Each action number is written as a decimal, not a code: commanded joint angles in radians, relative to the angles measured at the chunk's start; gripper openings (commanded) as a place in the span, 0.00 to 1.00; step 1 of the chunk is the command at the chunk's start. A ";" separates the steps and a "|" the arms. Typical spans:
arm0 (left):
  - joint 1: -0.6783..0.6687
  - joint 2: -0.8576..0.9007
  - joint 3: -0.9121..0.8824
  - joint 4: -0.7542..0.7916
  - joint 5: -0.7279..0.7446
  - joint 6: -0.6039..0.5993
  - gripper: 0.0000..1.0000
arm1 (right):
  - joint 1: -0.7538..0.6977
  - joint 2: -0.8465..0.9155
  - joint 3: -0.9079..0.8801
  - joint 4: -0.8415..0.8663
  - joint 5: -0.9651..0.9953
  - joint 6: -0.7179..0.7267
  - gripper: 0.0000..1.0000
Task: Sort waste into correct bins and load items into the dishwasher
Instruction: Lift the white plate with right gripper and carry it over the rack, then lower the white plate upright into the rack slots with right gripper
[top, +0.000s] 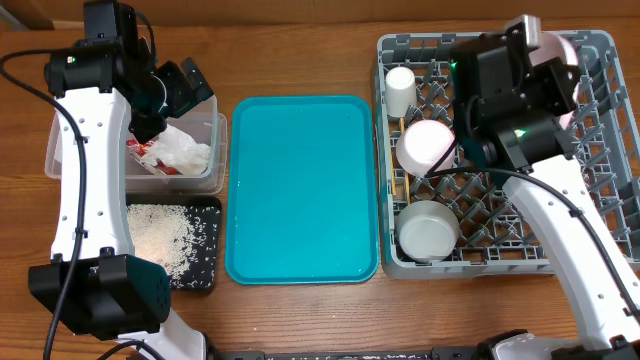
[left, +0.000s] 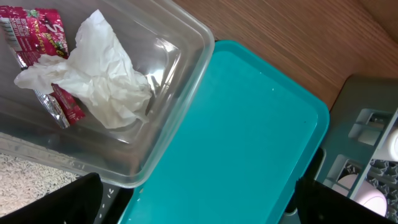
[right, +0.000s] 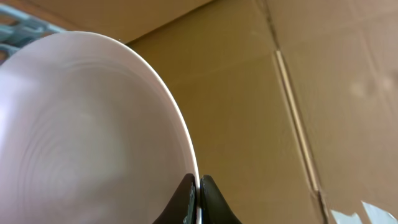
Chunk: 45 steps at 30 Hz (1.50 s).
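Right wrist view: whitish-pink plate, rim pinched in the closed right pincer, disc rising left of its fingertips.
Handling: stiff, smooth, probably slippery and breakable; a thin edge hold may pivot, so a deeper bite on the rim looks safer.
Below the pincer: grey dish rack.
Left pincer: open above the clear tub.

Inventory by kind:

- Robot arms: two, one at the left and one at the right.
- Containers: four in total. One clear tub, one black tray, one teal tray, one dish rack.
- Tableware: one cup and two bowls, far and near, in the rack, and one plate held above it.
- Chopsticks: partly hidden, so the count cannot be told.
- Waste: one red wrapper, one tissue.
- Grains: too many to count.
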 joint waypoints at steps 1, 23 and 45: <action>0.005 0.001 0.015 -0.001 -0.004 0.008 1.00 | -0.002 -0.001 -0.032 0.004 -0.024 0.051 0.04; -0.002 0.001 0.015 -0.001 -0.004 0.008 1.00 | -0.002 0.007 -0.216 0.074 -0.346 0.052 0.04; -0.002 0.001 0.015 -0.001 -0.004 0.008 1.00 | -0.002 0.052 -0.216 0.099 -0.521 0.111 0.04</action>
